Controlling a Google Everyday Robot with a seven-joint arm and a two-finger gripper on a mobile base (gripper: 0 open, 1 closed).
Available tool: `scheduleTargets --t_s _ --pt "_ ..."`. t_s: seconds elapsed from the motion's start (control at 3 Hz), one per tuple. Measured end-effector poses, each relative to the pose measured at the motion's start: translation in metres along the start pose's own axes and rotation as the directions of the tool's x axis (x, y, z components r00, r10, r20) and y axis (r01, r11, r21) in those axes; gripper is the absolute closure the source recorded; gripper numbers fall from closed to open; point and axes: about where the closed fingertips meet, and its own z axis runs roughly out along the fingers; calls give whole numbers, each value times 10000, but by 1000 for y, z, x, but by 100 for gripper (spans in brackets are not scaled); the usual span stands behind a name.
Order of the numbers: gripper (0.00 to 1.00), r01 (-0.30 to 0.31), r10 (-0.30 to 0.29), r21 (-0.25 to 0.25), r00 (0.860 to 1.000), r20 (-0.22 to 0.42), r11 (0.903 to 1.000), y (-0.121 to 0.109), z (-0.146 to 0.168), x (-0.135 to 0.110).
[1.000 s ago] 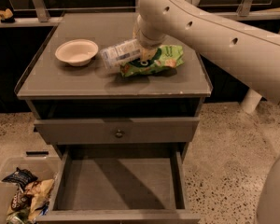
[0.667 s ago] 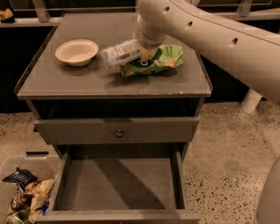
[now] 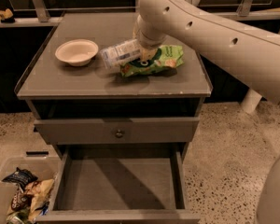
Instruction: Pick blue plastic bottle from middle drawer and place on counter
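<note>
Blue plastic bottle [image 3: 117,54] up over the counter [image 3: 84,83]!
The gripper [image 3: 144,55] is opening around it, the bottle sideways with the countertop just below. Light, slick and crushable, I'd judge: hold mid-body, gently, never squeezing hard.

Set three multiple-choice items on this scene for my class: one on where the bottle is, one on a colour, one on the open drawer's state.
1. Where is the blue plastic bottle?
A on the floor
B at the gripper, over the counter
C under the cabinet

2. What colour is the bag lying to the right of the bowl?
A green
B red
C black

3. The middle drawer is:
A shut
B open and empty
C open and full

Answers:
1 B, it lies at the gripper between bowl and bag.
2 A, its wrapper is plainly green.
3 B, only its bare grey floor shows.
</note>
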Motion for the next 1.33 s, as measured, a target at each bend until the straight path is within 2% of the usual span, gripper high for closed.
scheduleTargets --t_s 0.33,0.67,1.0,1.33 --pt "34 0 0 -1 10000 0 10000 0 0 0" --pt "13 0 0 -1 10000 0 10000 0 0 0" --pt "0 1 -1 -2 10000 1 10000 0 0 0" --pt "0 1 -1 -3 10000 1 10000 0 0 0"
